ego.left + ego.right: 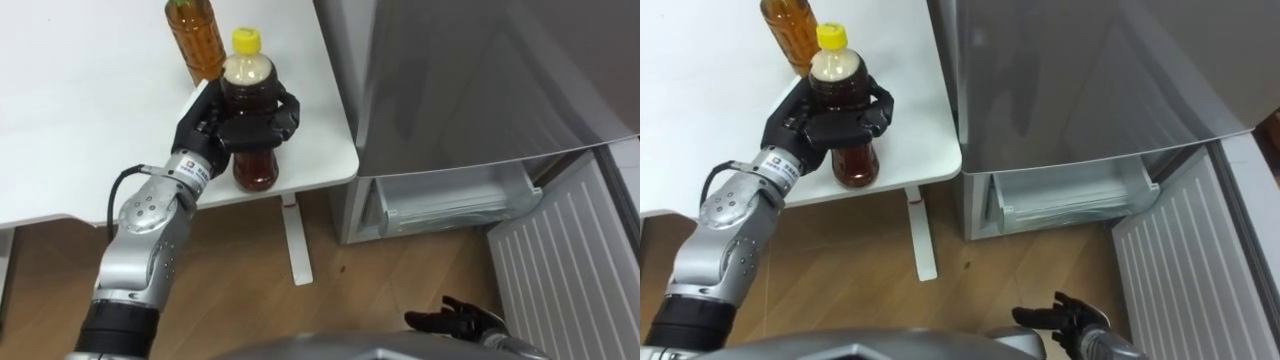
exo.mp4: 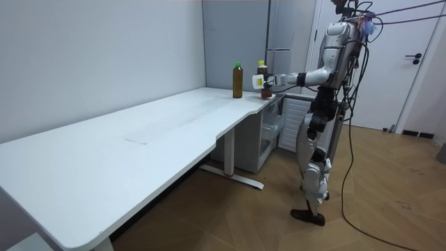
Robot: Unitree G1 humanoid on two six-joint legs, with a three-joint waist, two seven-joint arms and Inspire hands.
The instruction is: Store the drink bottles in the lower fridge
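A dark tea bottle with a yellow cap (image 1: 256, 170) stands at the white table's (image 1: 80, 100) near right corner. My left hand (image 1: 240, 128) is shut round its middle, fingers wrapped across the front. Just behind it stands an amber bottle (image 1: 196, 35), green-capped in the room view (image 2: 237, 80). My right hand (image 1: 455, 322) hangs low at the bottom edge, open and holding nothing. The grey fridge's lower compartment (image 1: 455, 200) stands open to the right of the table, with a clear drawer inside.
The lower fridge door (image 1: 570, 260) is swung out toward me on the right, its ribbed white inner side showing. The table leg (image 1: 296, 240) stands under the table, left of the near right corner. Wooden floor lies below.
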